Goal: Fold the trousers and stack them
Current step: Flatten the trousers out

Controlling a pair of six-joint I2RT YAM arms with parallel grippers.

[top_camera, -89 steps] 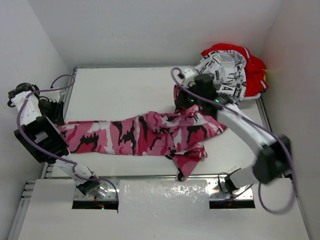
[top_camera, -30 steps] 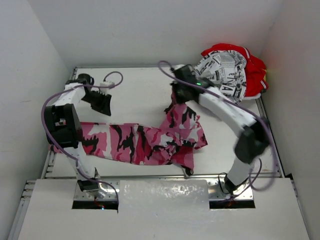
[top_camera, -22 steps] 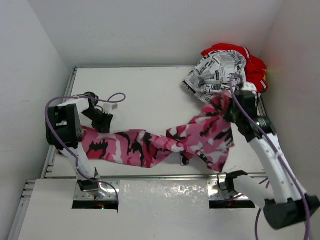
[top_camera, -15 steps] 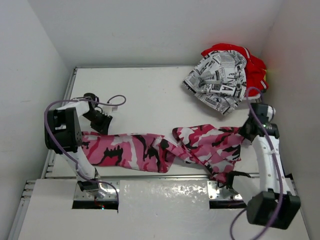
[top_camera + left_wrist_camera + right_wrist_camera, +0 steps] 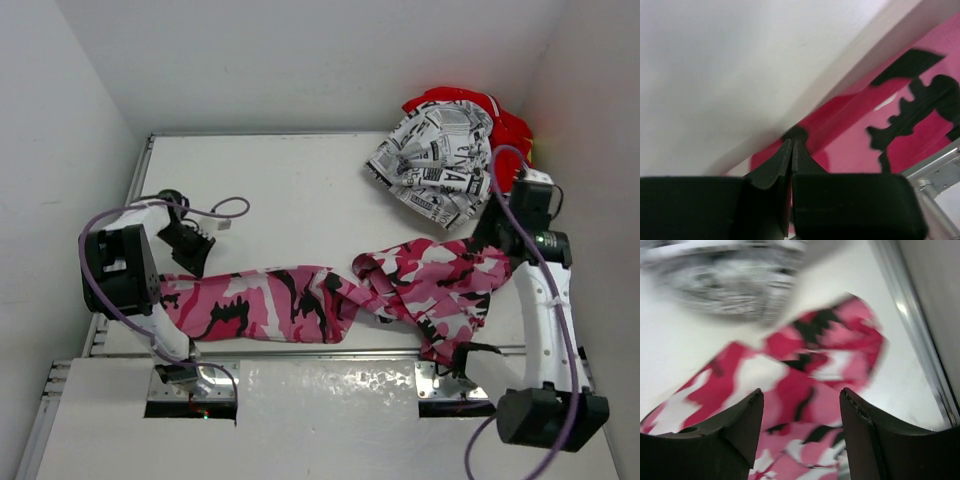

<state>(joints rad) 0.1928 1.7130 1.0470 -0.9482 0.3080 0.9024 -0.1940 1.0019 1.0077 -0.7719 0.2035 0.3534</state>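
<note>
Since 3 s ago, the camouflage trousers (image 5: 300, 300) have been drawn from the middle of the table (image 5: 290, 190) toward its near edge. Their waist end has been carried away from the pile at the far right and set down at the right side. In the last 0.5 s the right gripper (image 5: 497, 240) has been lifted slightly toward the far side, and the left gripper (image 5: 190, 262) has been shifted a little nearer and to the left.

The pink, white, black and crimson pair is laid out lengthwise from left to right. The legs are stretched along the near left, and the bunched, creased waist part lies at the near right.

In the left wrist view, the 2 fingers of the left gripper (image 5: 791, 150) are seen pressed together. The edge of the pink cloth (image 5: 920, 115) is caught at their tips and spreads away toward a metal rail (image 5: 935, 175).

In the right wrist view, the right gripper (image 5: 801, 395) is seen spread wide with nothing between its fingers. It is held well above the waist end of the camouflage cloth (image 5: 805, 370), and that view is blurred.

The newsprint-patterned trousers (image 5: 435, 160) are heaped at the far right corner on top of the red trousers (image 5: 510, 130), apart from the camouflage pair. Black printed lettering covers the white cloth, but most of it is too small to be read from above and is smeared in the wrist view (image 5: 725, 280). No brand or label can be made out.
</note>
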